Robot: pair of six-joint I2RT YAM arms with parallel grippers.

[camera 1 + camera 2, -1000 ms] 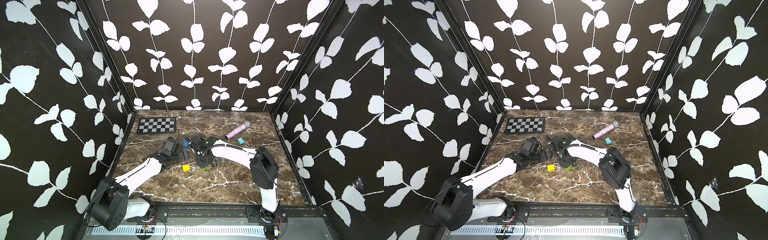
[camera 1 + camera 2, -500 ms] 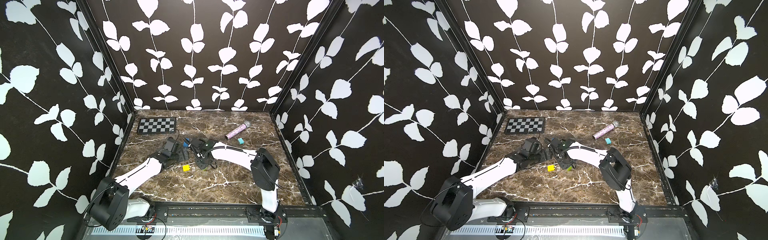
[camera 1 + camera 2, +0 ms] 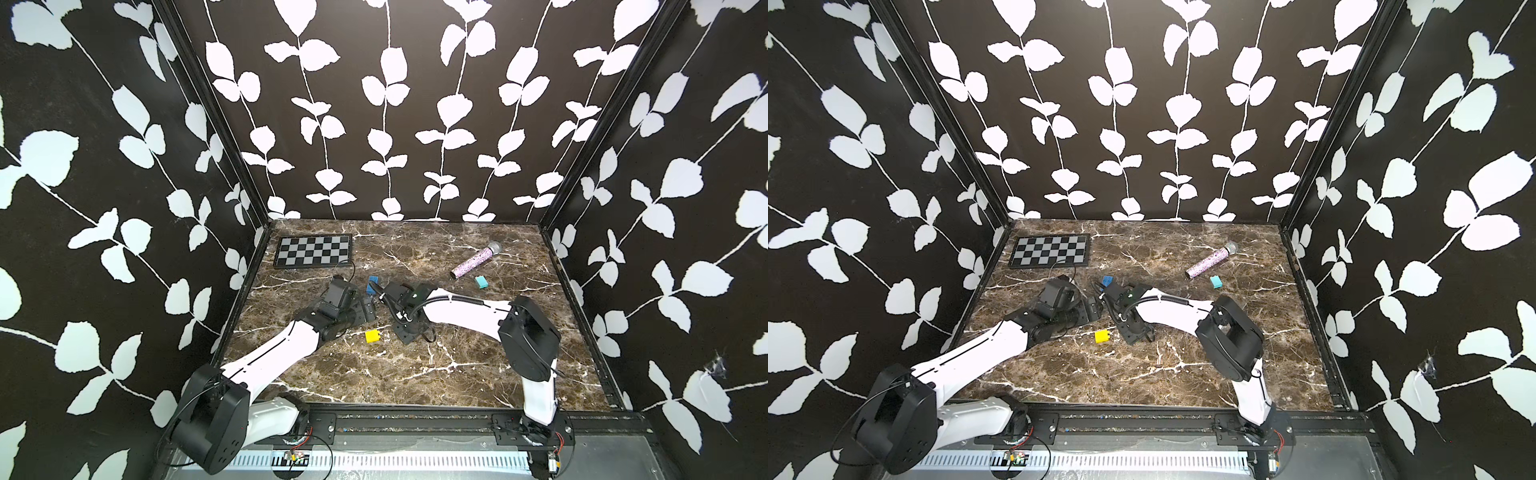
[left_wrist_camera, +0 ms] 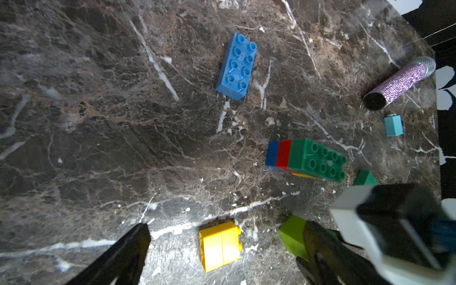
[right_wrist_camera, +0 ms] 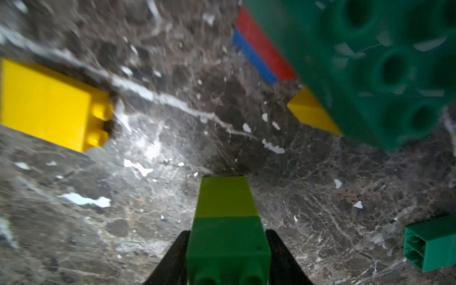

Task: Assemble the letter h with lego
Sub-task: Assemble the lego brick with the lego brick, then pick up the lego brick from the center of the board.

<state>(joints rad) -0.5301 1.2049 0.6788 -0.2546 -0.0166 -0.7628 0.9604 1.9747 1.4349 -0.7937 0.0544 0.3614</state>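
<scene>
Nearest the counter's (image 3: 415, 374) front edge, a little left of its middle, a yellow brick (image 3: 372, 336) lies on its side with its studs pointing sideways. The left gripper (image 4: 225, 223) hovers just beside it, jaws spread wide and empty.

Just beyond, the right gripper (image 5: 227, 232) has its jaws either side of a dark green brick set on a lime one (image 5: 225, 197), close against its flat walls. Whether they pinch it or only flank it I cannot tell. Near it sits the started build (image 4: 315, 160), a dark green eight-stud brick joined to red, blue and yellow ones. A small dark green brick (image 5: 429, 246) lies loose close by.

Farther back a blue brick (image 3: 374, 285) rests studs up. A light blue brick (image 3: 481, 282) sits toward the far right corner beside the microphone (image 3: 476, 260), and the chequered board (image 3: 313, 256) fills the far left corner.

These bricks look light, rigid and glossy, so they should slide or twist easily under a skewed pinch. They are probably best held across two opposite smooth walls, low and centred, clear of the studs. They are not fragile, yet seating one likely needs square alignment and a firm press.
</scene>
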